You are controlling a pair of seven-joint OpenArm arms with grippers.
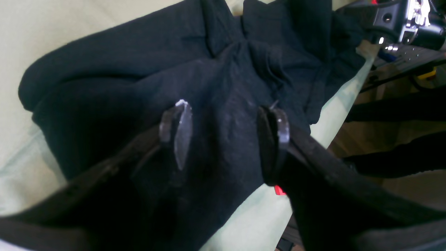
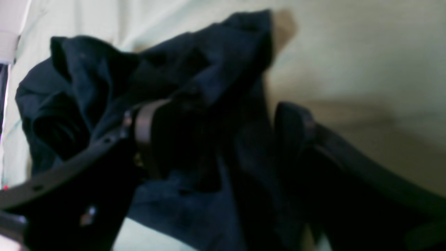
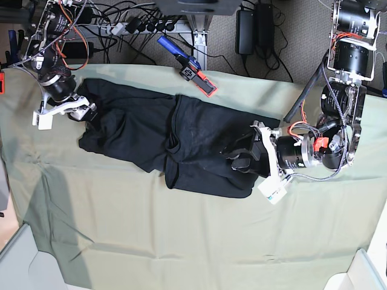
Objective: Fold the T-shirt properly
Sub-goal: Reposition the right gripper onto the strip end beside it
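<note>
T-shirt (image 3: pixel 181 142) — rumpled, between both arms

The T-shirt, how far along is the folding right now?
Early stage. Done: the T-shirt lies stretched lengthwise across the pale green cloth, partly overlapped at the middle but rumpled, not a neat fold. In hand: the left tool sits open astride one end's fabric, and the right tool has bunched fabric of the other end between its fingers; its grip is unclear. Left: smoothing and the actual folds.

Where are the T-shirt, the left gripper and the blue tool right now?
T-shirt (image 3: pixel 199 139): base view, middle of the fabric.
Left gripper (image 1: pixel 223 136): left wrist view, between the fingers.
Blue tool (image 3: pixel 181 60): base view, its handle.
</note>
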